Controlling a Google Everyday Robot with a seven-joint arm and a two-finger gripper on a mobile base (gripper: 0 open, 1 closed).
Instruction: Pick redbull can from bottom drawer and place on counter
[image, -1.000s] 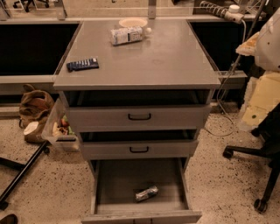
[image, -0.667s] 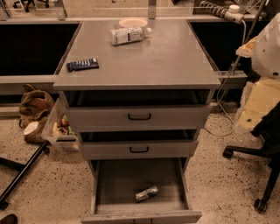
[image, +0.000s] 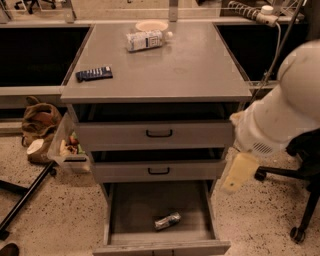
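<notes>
The redbull can (image: 167, 220) lies on its side in the open bottom drawer (image: 125, 210), right of the middle and near the front. The counter (image: 165, 65) is the flat grey cabinet top above the three drawers. My white arm (image: 280, 115) comes in from the right. Its pale end, the gripper (image: 239, 172), hangs beside the cabinet's right edge at the height of the middle drawer. It is above and to the right of the can and touches nothing.
On the counter lie a white plastic bottle (image: 145, 40), a dark blue snack bar and a shallow bowl (image: 151, 25). The two upper drawers (image: 159, 134) stand slightly open. A bag (image: 42, 125) and a bin sit on the floor at left, and an office chair base (image: 295, 200) at right.
My arm has moved left toward the cabinet and now fills more of the right side. The can and the things on the counter have not moved.
</notes>
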